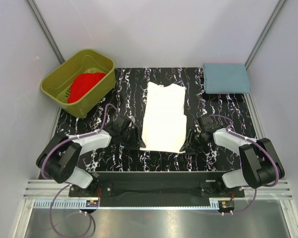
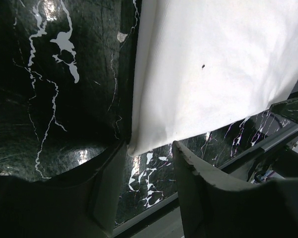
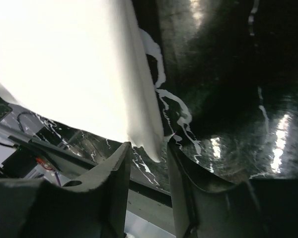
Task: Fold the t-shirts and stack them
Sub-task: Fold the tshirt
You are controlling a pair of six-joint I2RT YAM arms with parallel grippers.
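Lying flat along the middle of the surface (image 1: 124, 89), the white shirt (image 1: 163, 116) is showing as a long, narrow panel folded lengthwise. Its collar is pointing toward the far edge and its hem toward the near edge.

The left pincer (image 1: 134, 141) is sitting low at the shirt's near left corner. In the left wrist view its fingers (image 2: 203, 188) are standing apart, with the shirt's corner dipping into the gap close beside one of them. Whether cloth and finger are touching cannot be told, but nothing is being clamped.

The right pincer (image 1: 191, 144) is sitting likewise at the near right corner. Its fingers (image 3: 114, 183) are also standing apart, and the folded corner is hanging just above the gap between them, gripped by neither.

The red shirt (image 1: 85, 84) is lying crumpled inside the tub (image 1: 100, 91), which is sitting at the far left corner, partly overhanging the surface's left edge. A folded blue-grey cloth (image 1: 226, 78) is resting at the far right corner, well apart from both arms.
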